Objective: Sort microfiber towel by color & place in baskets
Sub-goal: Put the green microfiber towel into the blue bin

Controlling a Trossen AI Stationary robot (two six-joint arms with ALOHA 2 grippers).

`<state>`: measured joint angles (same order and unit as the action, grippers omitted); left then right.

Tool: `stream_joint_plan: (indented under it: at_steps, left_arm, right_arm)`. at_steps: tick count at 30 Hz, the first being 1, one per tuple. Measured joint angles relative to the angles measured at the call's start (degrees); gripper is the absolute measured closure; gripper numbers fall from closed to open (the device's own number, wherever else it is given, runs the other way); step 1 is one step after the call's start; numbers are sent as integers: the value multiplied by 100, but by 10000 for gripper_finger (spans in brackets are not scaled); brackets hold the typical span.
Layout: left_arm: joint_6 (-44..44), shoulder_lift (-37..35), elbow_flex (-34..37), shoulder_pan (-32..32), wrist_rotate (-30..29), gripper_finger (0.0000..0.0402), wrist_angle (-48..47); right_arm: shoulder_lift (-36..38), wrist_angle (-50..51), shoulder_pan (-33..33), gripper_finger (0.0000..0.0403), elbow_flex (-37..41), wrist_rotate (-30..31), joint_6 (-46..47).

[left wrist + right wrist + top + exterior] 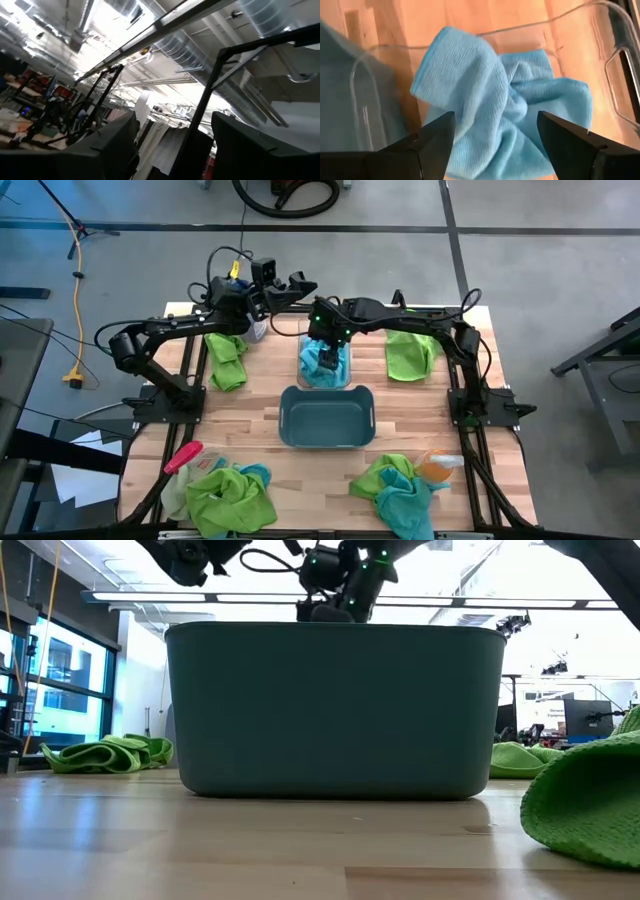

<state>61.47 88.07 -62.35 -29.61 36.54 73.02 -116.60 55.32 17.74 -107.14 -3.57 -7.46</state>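
The right gripper (495, 145), jaws spread and empty, is hovering over the clear bin (325, 365), where a turquoise cloth (505, 115) is lying at twelve o'clock from the empty teal bin (327, 417). Lifting straight up should avoid snagging. The left gripper (172, 145) is waiting open, raised at eleven o'clock.

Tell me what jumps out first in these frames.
The right gripper hangs open right above a turquoise towel lying crumpled in the clear bin at the table's middle. In front of it sits the dark teal bin, with nothing visible inside. Mixed green and turquoise towel heaps wait at the near edge, and the left gripper is parked up at the far edge.
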Motion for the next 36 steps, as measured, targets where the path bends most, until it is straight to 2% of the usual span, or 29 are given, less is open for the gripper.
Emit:
stream_joint_plan:
  at_steps: [4,7,12,18,22,25,28,32,36]
  left_arm:
    - [0,0,0,0,97,154,56]
    - [12,0,0,0,218,154,67]
    - [-10,-25,0,0,305,154,69]
    - [-324,-31,0,70,315,154,-275]
    - [-1454,-93,4,285,193,154,-1690]
    - [-2498,-299,4,476,-155,154,-3337]
    - [-3472,-620,4,714,-768,154,-5138]
    - [-4366,-1076,4,1103,-1610,154,-7098]
    - [-4620,-1418,4,1479,-2130,154,-8168]
  right_arm:
    - [46,436,0,123,-62,-4,-228]
    - [243,622,57,123,223,-14,-403]
    - [1118,426,344,123,1492,-10,-233]
    - [3062,-333,535,123,3498,-9,549]
    - [4551,-883,533,123,4620,2,1337]
    - [5583,-1311,481,123,5276,7,1983]
    - [6434,-1862,459,123,5757,5,2560]
    - [7204,-2756,461,123,6171,8,3002]
    - [7556,-3533,461,123,6429,7,2686]
